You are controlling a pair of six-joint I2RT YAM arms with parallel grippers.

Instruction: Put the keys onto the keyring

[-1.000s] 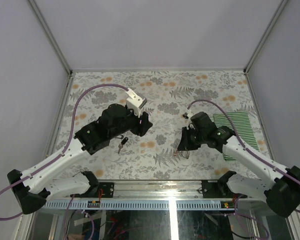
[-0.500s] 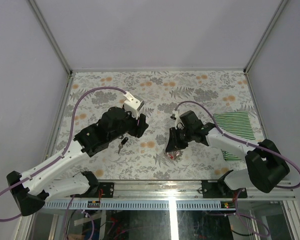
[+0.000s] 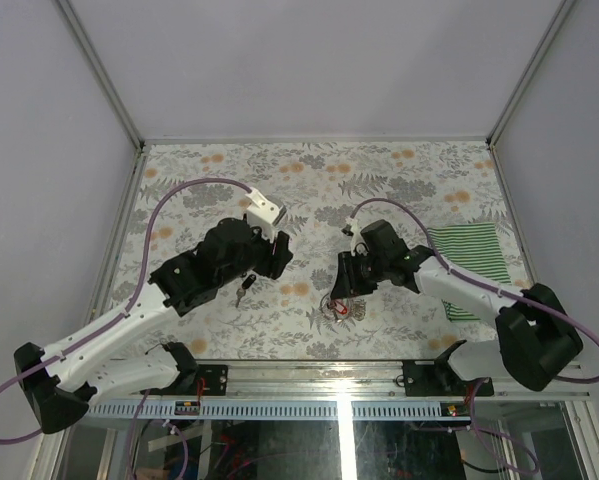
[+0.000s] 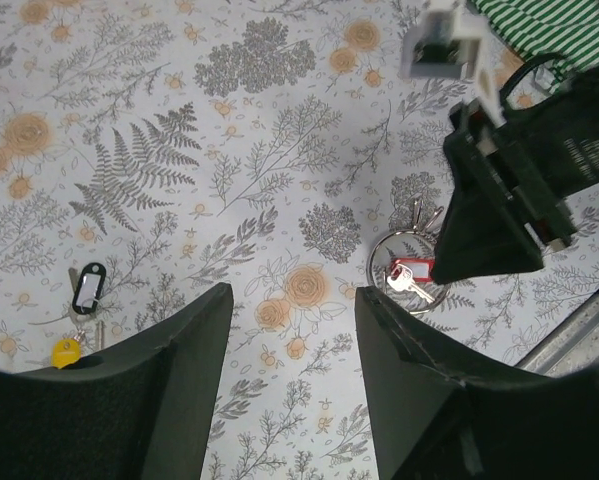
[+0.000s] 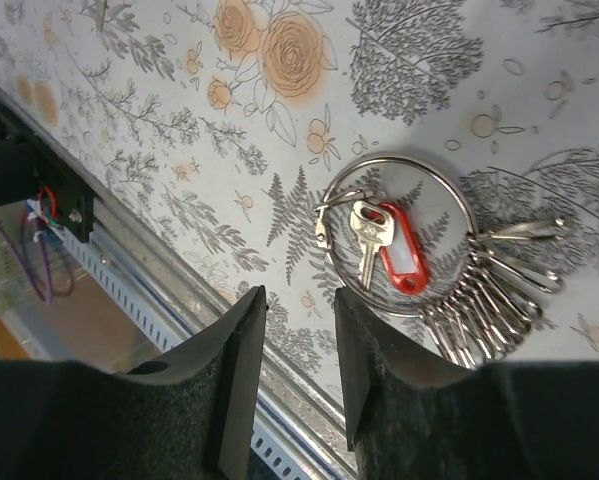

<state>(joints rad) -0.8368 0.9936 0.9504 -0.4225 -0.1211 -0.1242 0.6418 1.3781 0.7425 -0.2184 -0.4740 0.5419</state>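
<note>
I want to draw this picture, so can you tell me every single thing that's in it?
keyring: one, silver, flat on the table near its front edge
clips: a bunch, silver, gathered on one side of the keyring
red-tagged key: one, lying inside the keyring
black-tagged key: one, on the table by the left arm
yellow-tagged key: one, right beside the black-tagged key
cloth: one, green and white stripes, right side of the table
tablecloth: one, pale with grey leaves and orange flowers, covering the table
left end effector: one, black, open, holding nothing
right end effector: one, black, open, holding nothing, above the keyring
</note>
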